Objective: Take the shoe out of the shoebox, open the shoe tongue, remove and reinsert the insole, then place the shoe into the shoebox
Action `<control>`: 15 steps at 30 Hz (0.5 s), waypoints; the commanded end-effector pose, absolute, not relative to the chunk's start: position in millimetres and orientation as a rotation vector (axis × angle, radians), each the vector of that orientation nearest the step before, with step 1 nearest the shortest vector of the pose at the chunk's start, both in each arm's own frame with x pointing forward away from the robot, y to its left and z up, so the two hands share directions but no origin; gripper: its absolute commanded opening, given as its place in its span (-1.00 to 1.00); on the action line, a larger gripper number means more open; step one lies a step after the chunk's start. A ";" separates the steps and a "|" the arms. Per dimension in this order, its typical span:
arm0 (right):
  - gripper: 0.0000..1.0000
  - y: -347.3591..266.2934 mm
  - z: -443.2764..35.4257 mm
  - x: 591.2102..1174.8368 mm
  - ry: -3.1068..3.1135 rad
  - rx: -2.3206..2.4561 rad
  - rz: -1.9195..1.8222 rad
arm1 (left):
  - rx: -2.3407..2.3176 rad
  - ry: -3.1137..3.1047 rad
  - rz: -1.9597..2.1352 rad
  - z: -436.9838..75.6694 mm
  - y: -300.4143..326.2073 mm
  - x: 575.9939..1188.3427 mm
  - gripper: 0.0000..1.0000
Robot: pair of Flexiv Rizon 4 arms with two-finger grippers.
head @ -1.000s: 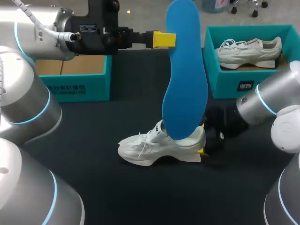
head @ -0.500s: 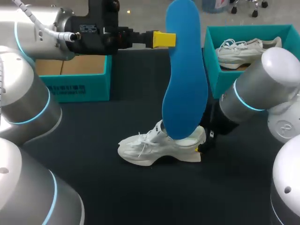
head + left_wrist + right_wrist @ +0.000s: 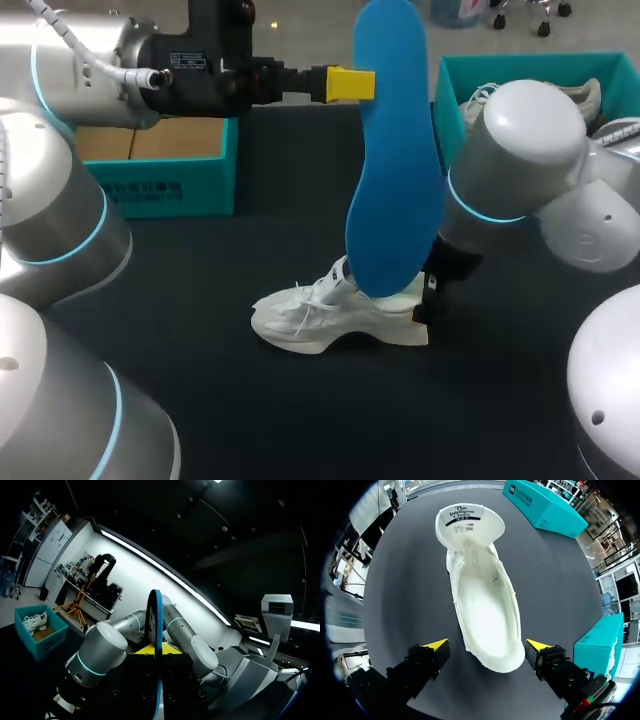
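At the heel of the shoe (image 3: 320,315), right gripper (image 3: 487,646) has swung in, fingers spread astride it. Left gripper (image 3: 348,84) stays clamped on insole (image 3: 395,170); reinsertion likely next.

Your head view looks down from above and behind, your right wrist view hangs close over the shoe (image 3: 482,600) both share, and your left wrist view faces level, edge-on along the raised insole (image 3: 156,630).
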State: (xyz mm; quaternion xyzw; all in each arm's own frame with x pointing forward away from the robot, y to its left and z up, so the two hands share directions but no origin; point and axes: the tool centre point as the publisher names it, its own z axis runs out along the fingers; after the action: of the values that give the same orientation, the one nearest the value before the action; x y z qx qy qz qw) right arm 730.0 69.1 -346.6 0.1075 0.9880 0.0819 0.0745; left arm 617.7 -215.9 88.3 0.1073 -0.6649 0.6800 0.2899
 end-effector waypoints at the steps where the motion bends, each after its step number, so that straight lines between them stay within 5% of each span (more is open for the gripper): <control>1: 1.00 75.4 -338.9 727.7 2.997 0.348 0.013 | 0.286 -1.774 1.813 88.9 -217.2 618.4 -1.00; 15: 1.00 75.8 -343.3 732.9 3.018 0.237 0.024 | 0.286 -1.774 1.813 88.9 -217.2 618.4 -1.00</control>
State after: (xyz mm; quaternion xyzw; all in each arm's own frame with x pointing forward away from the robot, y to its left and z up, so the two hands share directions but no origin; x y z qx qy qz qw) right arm 727.8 74.2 -335.2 0.0790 0.9950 0.0059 0.0607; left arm 617.8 -215.9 88.3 0.1073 -0.6649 0.6800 0.2899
